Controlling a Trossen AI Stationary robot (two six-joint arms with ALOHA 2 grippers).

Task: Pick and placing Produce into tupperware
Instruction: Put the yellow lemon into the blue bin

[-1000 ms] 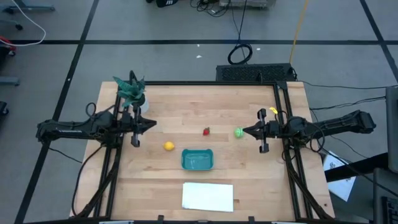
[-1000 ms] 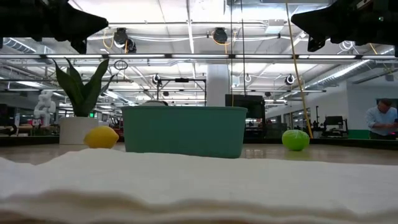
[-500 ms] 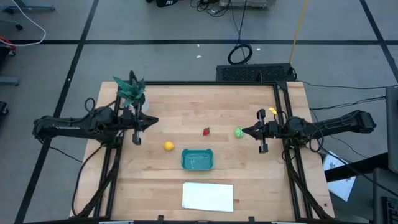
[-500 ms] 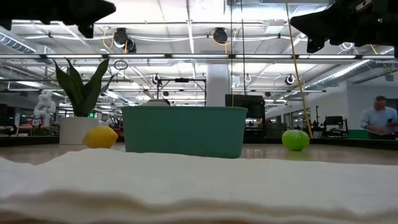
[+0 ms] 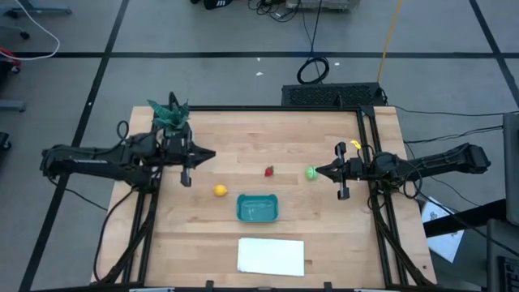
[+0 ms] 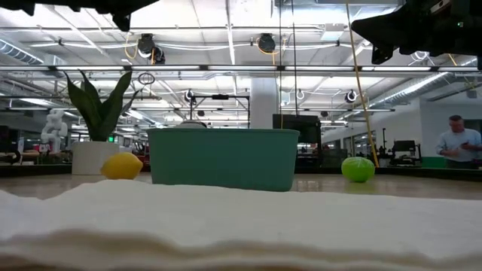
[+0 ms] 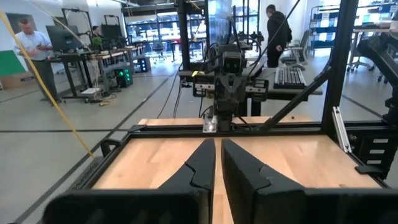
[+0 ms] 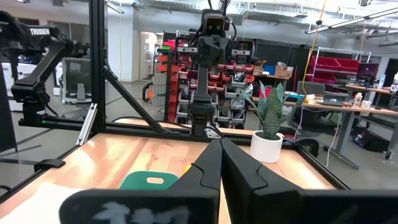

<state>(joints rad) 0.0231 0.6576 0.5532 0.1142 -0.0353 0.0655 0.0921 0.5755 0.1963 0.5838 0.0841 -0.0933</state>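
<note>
Wooden table (image 5: pixel 243 138) inside a black frame, grey floor around it, a wide workshop with racks and desks beyond. Potted plant (image 5: pixel 171 116) at the far left corner of the table. White sheet (image 5: pixel 271 255) lying at the near edge, filling the foreground of the low view.

Teal tupperware (image 5: pixel 258 208) near the middle of the table, slightly toward the near side, holding no fruit. Yellow lemon (image 5: pixel 220 191) just off its far left corner, apart from it. Red strawberry (image 5: pixel 269 170) farther back, well clear of the container; possibly hidden behind it in the low view. Green fruit (image 5: pixel 310 172) to the right of the strawberry, on the bare wood.

Left gripper (image 5: pixel 209 156) held above the table beside the plant, pointing toward the centre, fingers (image 7: pixel 200 168) drawn nearly together with only a thin slit between them, gripping nothing. Right gripper (image 5: pixel 319 171) raised on the right side, tip just beside the green fruit as seen from above but high over it in the low view, fingers (image 8: pixel 208 167) pressed fully together, also carrying nothing.

Person at a desk far off in the room behind (image 6: pixel 456 142).
</note>
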